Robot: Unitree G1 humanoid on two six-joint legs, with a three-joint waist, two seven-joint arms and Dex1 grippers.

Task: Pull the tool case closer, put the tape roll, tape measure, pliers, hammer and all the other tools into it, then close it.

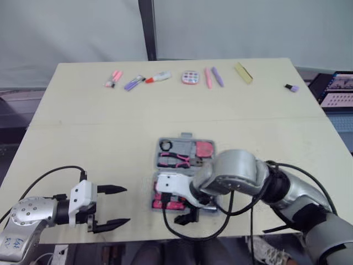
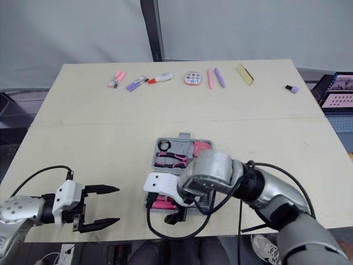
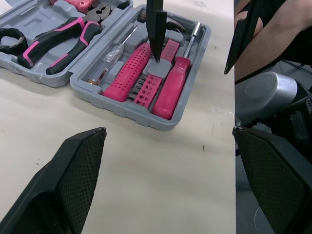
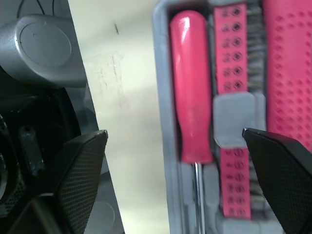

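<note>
Right gripper (image 4: 173, 134): mine, fingers spread wide and holding nothing, poised over the near half of the open tool case (image 1: 165, 142). One fingertip comes down at the grey clip (image 3: 158, 68) on the pink bit holder (image 3: 146, 87); whether it touches, I cannot tell. Left gripper (image 1: 127, 205): mine, also spread wide and empty, above the table (image 1: 83, 138) near its front edge, apart from the case on its left side. Case: grey, lying open and flat just in front of me, both halves facing up. Near half: pink screwdriver (image 3: 168, 90) along the front wall, long axis left to right, handle to the left and shaft pointing right. Beside it lie the bit holder and a pink dotted handle (image 3: 127, 73), both parallel to it. Far half: pliers (image 3: 63, 41) with pink and black grips to the left and nose pointing right, black tape roll (image 1: 165, 146), pink tape measure (image 1: 204, 148). Far edge of table: a row of markers (image 1: 132, 83) and other small items, well apart from the case.
</note>
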